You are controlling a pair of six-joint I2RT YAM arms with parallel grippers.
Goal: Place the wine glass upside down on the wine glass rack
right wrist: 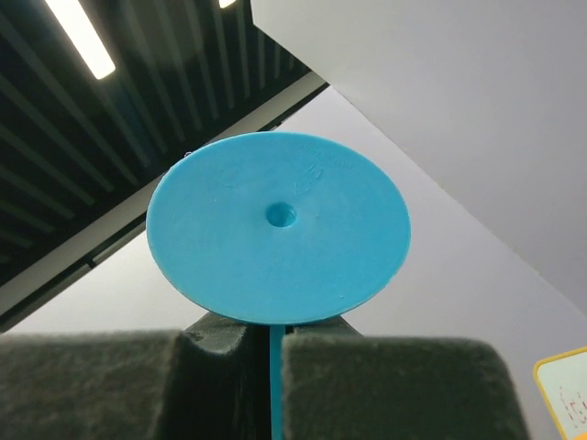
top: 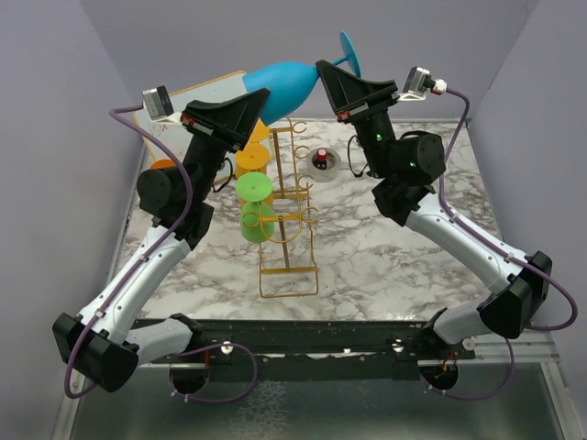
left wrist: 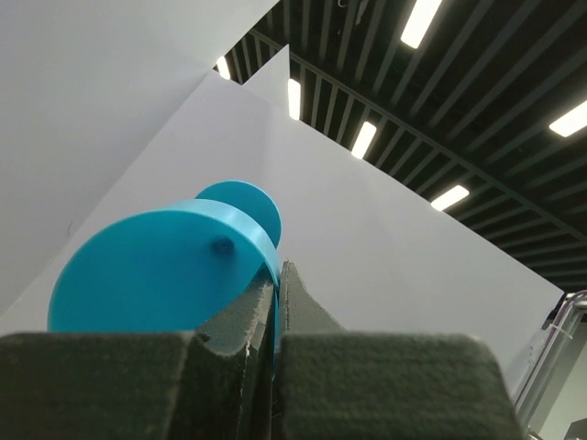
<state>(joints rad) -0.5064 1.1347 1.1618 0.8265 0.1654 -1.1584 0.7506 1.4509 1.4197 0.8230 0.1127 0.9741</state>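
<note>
Table (top: 385, 266): marble-look top, white with grey veins. Plain pale grey walls (top: 55, 137) box it in on the left, back and right. A white board (top: 206, 92) with a yellow edge leans in the back left corner. A black metal ledge (top: 321, 412) runs along the near edge. Both wrist views look up at a dark slatted ceiling (left wrist: 477, 119) with long strip lights (left wrist: 420, 20), lit, in rows.

- This is a robotics lab test cell.
- Plain pale grey panel walls (top: 55, 110) box in a marble-patterned bench (top: 385, 257) on three sides.
- Two white-and-black robot arms (top: 147, 266) are bolted to a black rail (top: 312, 335) at its near edge.
- Overhead, a dark slatted industrial ceiling (left wrist: 495, 110) carries long strip lights (left wrist: 424, 20).
</note>
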